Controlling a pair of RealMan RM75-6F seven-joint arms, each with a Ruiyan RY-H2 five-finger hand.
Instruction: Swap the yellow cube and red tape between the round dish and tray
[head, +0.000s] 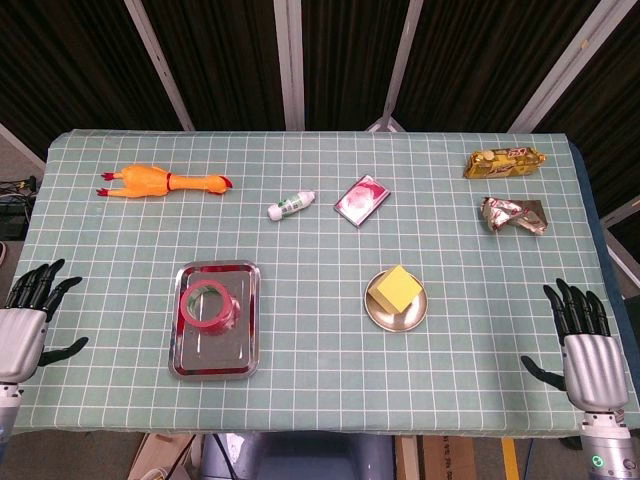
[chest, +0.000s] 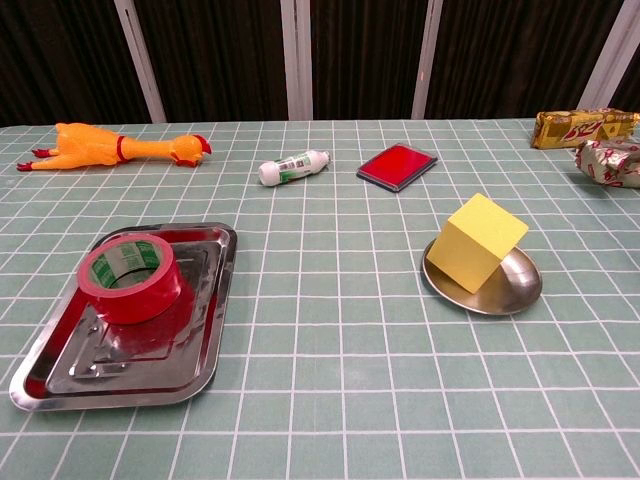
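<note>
- The cube (chest: 478, 254), yellow and matte, sits tilted in the dish (chest: 520, 287), a shallow round bowl of shiny metal right of centre on the table (head: 320, 400).
- The tape (chest: 128, 278), a red roll with a green-printed core, lies flat in the far half of the tray (chest: 205, 340), a rectangular steel pan with rounded corners, left of centre and well apart from the dish.
- Your left hand (head: 25, 320) hovers at the table's near-left edge, fingers spread, holding nothing and touching nothing; it shows only in the head view.
- Your right hand (head: 588, 350) sits at the near-right edge, dark fingers apart and pointing away from you, likewise empty.
- Beyond the tray lies a rubber chicken (chest: 115, 146), orange with a red comb, stretched out lengthwise.
- Mid-table at the far side you see a small white tube (chest: 293, 166) and, beside it, a flat red case (chest: 397, 165).
- At the far-right corner lie a gold wrapper (head: 505, 161) and, nearer you, a crumpled foil packet (head: 513, 215).
- A pale green cloth with a white grid covers the table.
</note>
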